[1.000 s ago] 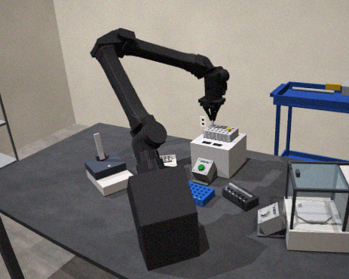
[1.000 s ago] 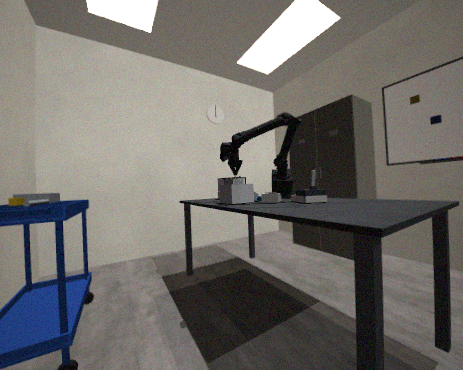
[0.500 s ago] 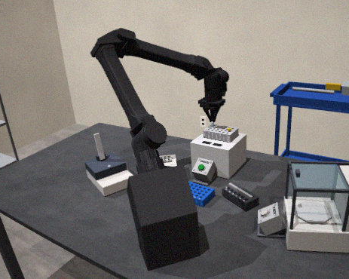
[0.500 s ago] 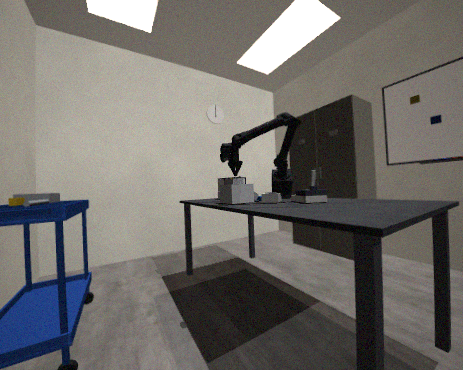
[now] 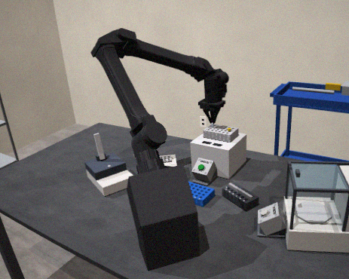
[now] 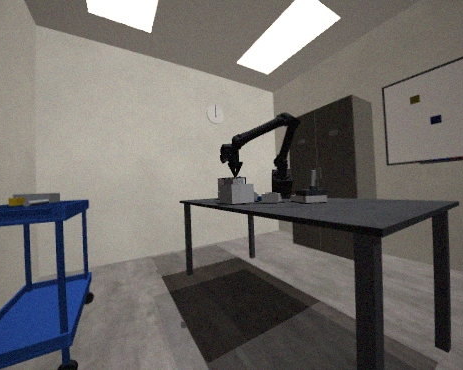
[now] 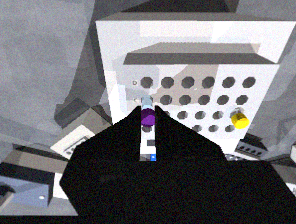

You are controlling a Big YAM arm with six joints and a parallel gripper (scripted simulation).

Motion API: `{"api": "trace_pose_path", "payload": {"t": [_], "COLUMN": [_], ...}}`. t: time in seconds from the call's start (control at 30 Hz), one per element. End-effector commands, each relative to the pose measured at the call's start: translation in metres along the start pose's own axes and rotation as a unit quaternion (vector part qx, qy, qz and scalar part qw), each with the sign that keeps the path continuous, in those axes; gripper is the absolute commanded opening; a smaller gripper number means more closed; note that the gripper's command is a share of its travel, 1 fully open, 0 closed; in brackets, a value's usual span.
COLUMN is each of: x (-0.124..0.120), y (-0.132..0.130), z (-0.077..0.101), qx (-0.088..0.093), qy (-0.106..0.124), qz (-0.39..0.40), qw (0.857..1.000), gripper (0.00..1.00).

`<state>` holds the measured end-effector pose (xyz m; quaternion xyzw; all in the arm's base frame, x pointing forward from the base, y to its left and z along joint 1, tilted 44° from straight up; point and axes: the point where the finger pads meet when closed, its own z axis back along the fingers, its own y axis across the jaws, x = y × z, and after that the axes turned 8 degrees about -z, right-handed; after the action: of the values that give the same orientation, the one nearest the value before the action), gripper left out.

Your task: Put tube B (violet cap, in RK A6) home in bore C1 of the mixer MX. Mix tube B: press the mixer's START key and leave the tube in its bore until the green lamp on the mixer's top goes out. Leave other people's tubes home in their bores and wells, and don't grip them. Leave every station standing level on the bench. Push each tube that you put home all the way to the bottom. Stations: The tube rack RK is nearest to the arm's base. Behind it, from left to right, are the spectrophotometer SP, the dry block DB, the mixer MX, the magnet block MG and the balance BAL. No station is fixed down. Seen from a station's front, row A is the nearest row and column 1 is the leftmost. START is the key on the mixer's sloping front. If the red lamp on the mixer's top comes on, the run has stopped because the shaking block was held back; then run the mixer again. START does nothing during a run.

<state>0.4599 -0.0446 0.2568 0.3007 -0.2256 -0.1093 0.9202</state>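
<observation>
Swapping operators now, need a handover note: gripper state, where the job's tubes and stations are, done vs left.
Gripper: shut on tube B, violet cap up, held above the mixer MX block, near its left-hand bores.
Yellow-capped tube: someone else's, seated in the block; leave it.
Blue tube rack RK sits on the bench in front of the mixer.
Done: tube B out of the rack and carried over the mixer.
Left: seat it fully in C1, release, press green START key, wait for the top lamp to go out.
</observation>
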Motion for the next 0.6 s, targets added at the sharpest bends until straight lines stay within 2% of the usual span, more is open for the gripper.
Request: {"api": "trace_pose_path", "payload": {"t": [0.0, 0.57], "x": [0.0008, 0.0023], "y": [0.0014, 0.0032], "z": [-0.0129, -0.0193], "qx": [0.003, 0.003], "qy": [0.007, 0.005], "qz": [-0.002, -0.001], "qw": [1.000, 1.000], "gripper": [0.09, 0.09]}}
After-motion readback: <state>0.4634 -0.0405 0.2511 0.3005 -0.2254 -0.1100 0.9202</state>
